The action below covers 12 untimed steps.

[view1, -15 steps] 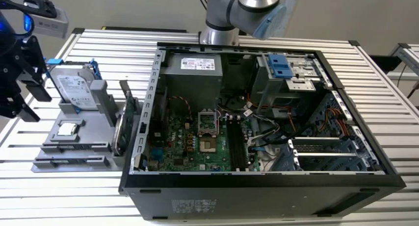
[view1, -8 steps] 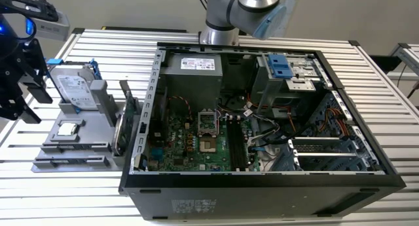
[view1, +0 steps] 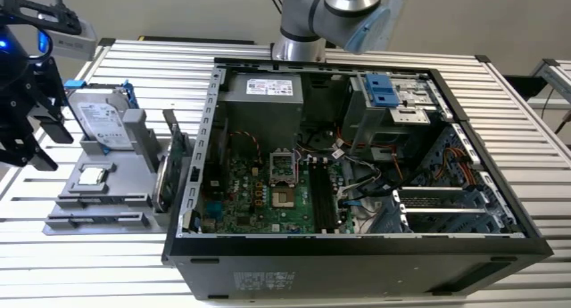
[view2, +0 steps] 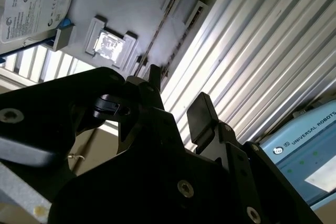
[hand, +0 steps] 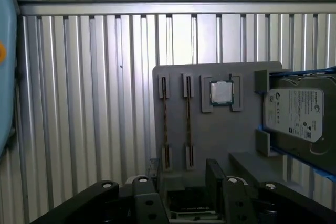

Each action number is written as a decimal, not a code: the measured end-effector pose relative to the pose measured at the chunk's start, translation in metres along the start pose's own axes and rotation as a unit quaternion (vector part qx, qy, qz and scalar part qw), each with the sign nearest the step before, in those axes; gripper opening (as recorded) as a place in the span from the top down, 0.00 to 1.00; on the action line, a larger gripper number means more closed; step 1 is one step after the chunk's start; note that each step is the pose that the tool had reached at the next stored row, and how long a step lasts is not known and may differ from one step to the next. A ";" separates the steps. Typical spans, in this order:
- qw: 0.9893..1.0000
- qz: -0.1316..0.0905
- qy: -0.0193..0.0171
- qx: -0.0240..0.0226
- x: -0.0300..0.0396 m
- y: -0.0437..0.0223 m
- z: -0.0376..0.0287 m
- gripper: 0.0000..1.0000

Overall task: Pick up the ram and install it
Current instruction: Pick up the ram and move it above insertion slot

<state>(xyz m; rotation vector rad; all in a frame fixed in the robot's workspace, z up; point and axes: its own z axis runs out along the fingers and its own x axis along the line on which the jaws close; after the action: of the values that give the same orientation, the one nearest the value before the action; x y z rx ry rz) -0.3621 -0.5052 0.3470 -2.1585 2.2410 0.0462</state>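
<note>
- The gripper (hand: 184,190) hangs empty, its jaws apart.
- The ram (hand: 188,121) stands on edge in the grey holder (hand: 231,140), just ahead of the fingertips.
- A good grasp probably means centring the gap on its thin edge, clear of the neighbouring stick (hand: 164,121).

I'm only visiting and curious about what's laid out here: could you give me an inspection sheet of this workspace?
Surface: slatted metal table, carrying an open computer case and a grey holder.
Job's things: two ram sticks standing on edge in the holder's slots, untouched.
Clutter: hard drive and processor chip on the same holder.
End effector: open, holding nothing, near the holder.
Cables: loose wires inside the case.
Surroundings: edge of another slatted table at the exterior view's right.
</note>
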 end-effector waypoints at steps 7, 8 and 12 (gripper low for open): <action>1.000 0.000 0.000 0.000 0.0002 0.0001 0.0046 0.00; 1.000 0.000 0.000 0.000 0.0002 0.0001 0.0053 0.00; 1.000 0.000 0.000 0.000 0.0003 0.0002 0.0080 0.00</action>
<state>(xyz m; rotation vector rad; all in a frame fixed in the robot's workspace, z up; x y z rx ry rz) -0.3623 -0.5052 0.3390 -2.1586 2.2410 0.0462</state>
